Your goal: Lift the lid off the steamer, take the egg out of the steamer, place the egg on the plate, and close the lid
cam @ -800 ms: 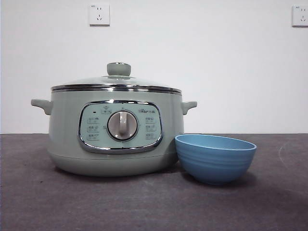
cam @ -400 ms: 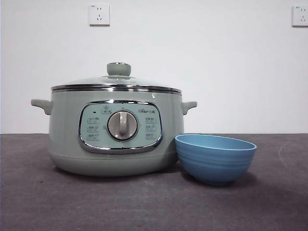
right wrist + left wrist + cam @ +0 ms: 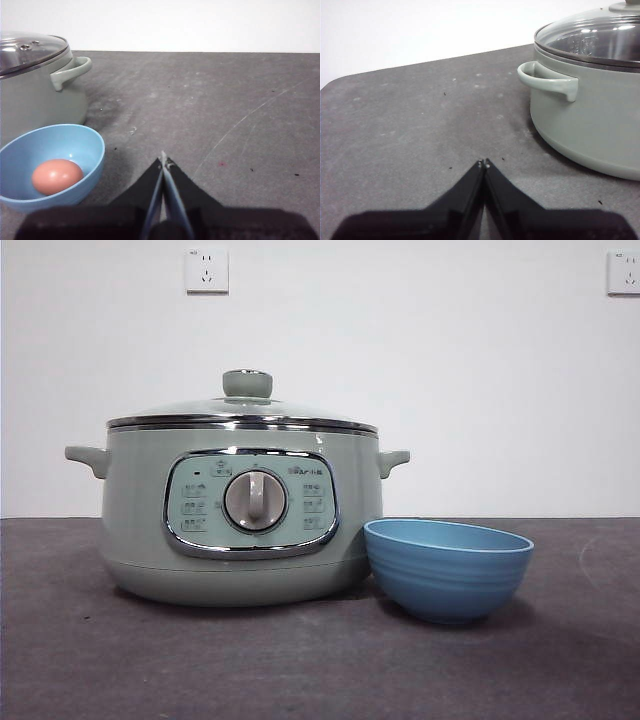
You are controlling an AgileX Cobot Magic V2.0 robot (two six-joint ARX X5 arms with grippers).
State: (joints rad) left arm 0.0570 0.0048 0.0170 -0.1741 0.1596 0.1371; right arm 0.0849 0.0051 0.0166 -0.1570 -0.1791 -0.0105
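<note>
The pale sage-green steamer (image 3: 240, 520) stands on the dark table with the glass lid (image 3: 245, 410) seated on it, its green knob on top. The blue plate (image 3: 447, 568), a small bowl, stands close beside the steamer. In the right wrist view a brown egg (image 3: 56, 176) lies inside the plate (image 3: 85, 145). My left gripper (image 3: 483, 162) is shut and empty, low over the table, apart from the steamer's side handle (image 3: 547, 82). My right gripper (image 3: 163, 159) is shut and empty, beside the plate. Neither gripper shows in the front view.
The dark grey table (image 3: 300, 660) runs around both things. A white wall with two sockets (image 3: 206, 270) stands behind. The table's rounded far corner (image 3: 335, 82) shows in the left wrist view.
</note>
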